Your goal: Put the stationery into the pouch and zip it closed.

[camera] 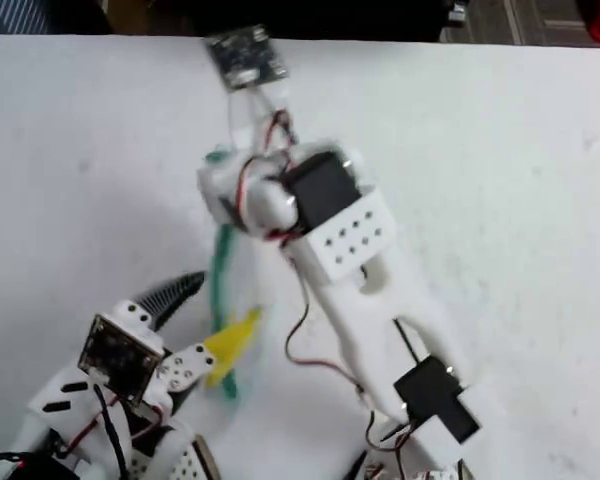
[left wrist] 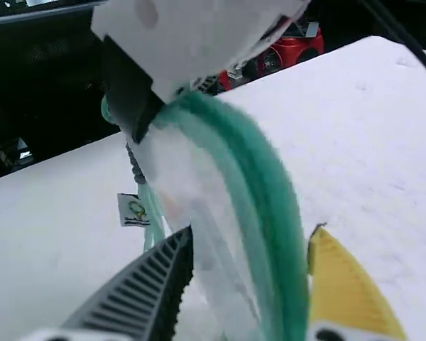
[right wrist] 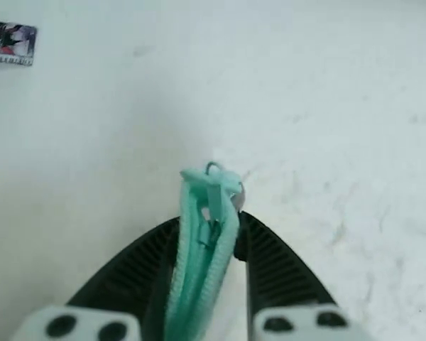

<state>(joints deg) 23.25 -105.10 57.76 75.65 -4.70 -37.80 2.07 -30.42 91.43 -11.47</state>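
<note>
Your right gripper is clenched on the end of the zip of the pouch, just toward 11 o'clock of centre in the high view. The pouch trails from there toward 7 o'clock, where your left gripper stands spread, straddling the zip without pinching it. That looks like the weak spot. Pull now and the whole pouch may drag across the worktop instead of closing, or slide off the yellow finger. A hard tug could also pull the end out of the right grip. Mind the card at the top left of the right wrist view: if it is stationery, zipping now shuts it out.
</note>
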